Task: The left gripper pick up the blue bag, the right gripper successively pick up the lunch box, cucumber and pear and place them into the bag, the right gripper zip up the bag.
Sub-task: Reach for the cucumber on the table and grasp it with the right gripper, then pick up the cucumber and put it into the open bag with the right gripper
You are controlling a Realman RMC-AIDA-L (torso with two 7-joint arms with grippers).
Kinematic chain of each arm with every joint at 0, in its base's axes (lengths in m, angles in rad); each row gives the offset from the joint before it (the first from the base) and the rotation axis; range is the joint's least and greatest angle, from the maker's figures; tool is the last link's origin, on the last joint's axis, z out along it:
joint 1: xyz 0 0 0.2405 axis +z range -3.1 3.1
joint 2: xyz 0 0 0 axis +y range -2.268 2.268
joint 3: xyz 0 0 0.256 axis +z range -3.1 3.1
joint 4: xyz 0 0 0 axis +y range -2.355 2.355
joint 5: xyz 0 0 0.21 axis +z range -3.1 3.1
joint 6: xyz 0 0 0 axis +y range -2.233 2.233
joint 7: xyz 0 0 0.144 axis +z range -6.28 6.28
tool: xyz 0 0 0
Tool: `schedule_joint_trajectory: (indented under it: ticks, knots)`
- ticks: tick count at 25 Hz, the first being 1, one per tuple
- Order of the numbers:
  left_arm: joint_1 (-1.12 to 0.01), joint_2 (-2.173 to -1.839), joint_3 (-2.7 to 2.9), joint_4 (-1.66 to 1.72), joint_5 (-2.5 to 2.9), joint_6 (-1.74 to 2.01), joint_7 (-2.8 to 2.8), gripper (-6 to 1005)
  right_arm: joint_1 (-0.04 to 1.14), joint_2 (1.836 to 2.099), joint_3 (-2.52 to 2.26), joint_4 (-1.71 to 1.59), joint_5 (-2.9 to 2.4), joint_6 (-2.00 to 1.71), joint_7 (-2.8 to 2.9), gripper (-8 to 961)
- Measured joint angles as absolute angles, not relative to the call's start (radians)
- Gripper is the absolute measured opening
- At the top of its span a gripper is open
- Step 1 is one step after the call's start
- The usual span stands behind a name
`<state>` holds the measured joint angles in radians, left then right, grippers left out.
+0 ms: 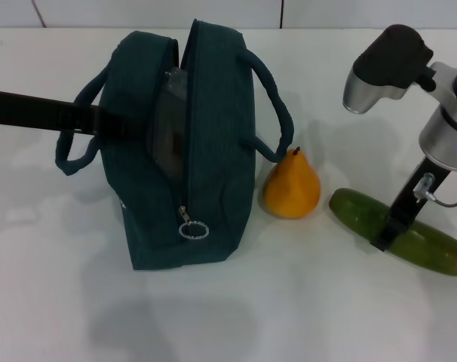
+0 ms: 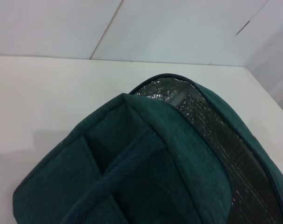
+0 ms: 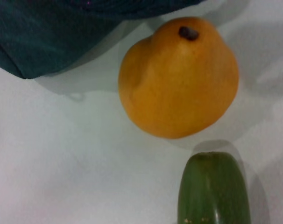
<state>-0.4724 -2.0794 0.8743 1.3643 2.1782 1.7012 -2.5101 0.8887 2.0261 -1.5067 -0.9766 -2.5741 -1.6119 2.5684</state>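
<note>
White desk (image 1: 213, 317) is filling the head view, with a pale wall running along the top edge. Standing in the left-centre of the frame is the blue bag (image 1: 187, 151), upright with its zip undone and its mouth gaping upward; its shiny grey lining is showing inside the slot. The left claw (image 1: 100, 121) is reaching in from the left edge and meeting the bag at its near handle, though I cannot tell how its fingers are standing. Just right of the bag, the pear (image 1: 291, 186) is sitting upright, close to the far handle. In the lower right the cucumber (image 1: 398, 230) is lying with its long axis running from upper left down to lower right, well clear of the bag. The right claw (image 1: 391, 230) is coming down across the cucumber's middle, its dark fingers straddling the short width; whether they are already pinching it I cannot tell. Judging from this, the cucumber is the piece in hand, and the lift has to carry it leftward over the pear to the bag's open mouth.
</note>
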Motion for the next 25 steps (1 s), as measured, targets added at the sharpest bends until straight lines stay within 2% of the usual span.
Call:
schedule_joint_trajectory:
  ticks: [14, 17, 23, 25]
  knots:
    - [-0.472, -2.077, 0.871, 1.362, 2.177, 1.701, -2.508, 37, 0.890, 2.022, -1.504, -0.981, -2.576, -1.613, 2.568, 620]
    - [-0.472, -2.077, 0.870, 1.362, 2.177, 1.701, -2.508, 37, 0.890, 2.017, -1.499, -0.991, -2.576, -1.625, 2.568, 579]
    - [-0.471, -2.078, 0.870, 1.365, 2.176, 1.701, -2.508, 37, 0.895, 2.007, -1.392, -0.996, -2.673, -1.659, 2.564, 579]
    - [-0.472, -2.078, 0.870, 1.365, 2.176, 1.701, -2.505, 37, 0.894, 1.995, -1.324, -1.013, -2.704, -1.661, 2.561, 579]
